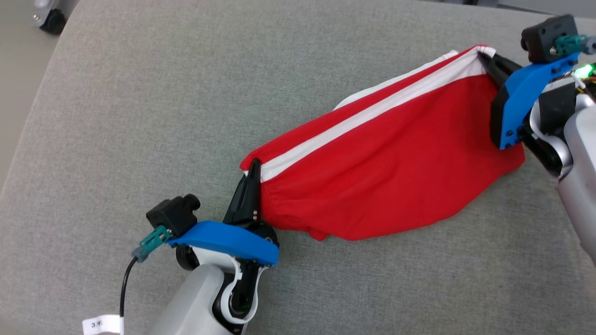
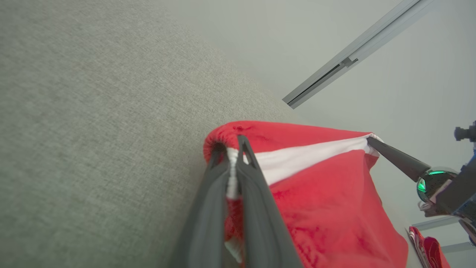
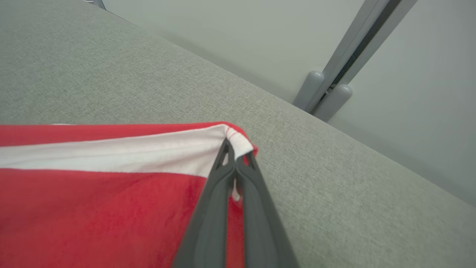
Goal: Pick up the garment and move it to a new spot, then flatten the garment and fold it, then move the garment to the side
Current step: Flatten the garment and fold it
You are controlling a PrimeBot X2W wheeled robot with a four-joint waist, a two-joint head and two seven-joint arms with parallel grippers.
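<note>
The garment [image 1: 382,172] is red with a white stripe, stretched between my two grippers over the grey surface. Its lower part sags onto the fabric. My left gripper [image 1: 254,168] is shut on the garment's near-left corner, with cloth pinched between its fingers [image 2: 253,175] in the left wrist view, where the garment [image 2: 319,193] spreads to the right. My right gripper [image 1: 484,58] is shut on the far-right corner. The right wrist view shows its fingers [image 3: 223,175] clamped on the white hem of the garment [image 3: 93,201]. The right gripper's tip [image 2: 372,141] also appears in the left wrist view.
A grey upholstered surface [image 1: 186,93] spreads under everything, with open room to the left and front. A caster wheel [image 1: 51,21] stands off its far-left corner. A pale wall with a metal rail [image 3: 346,59] lies beyond the far edge. Another red item [image 2: 431,249] sits at lower right.
</note>
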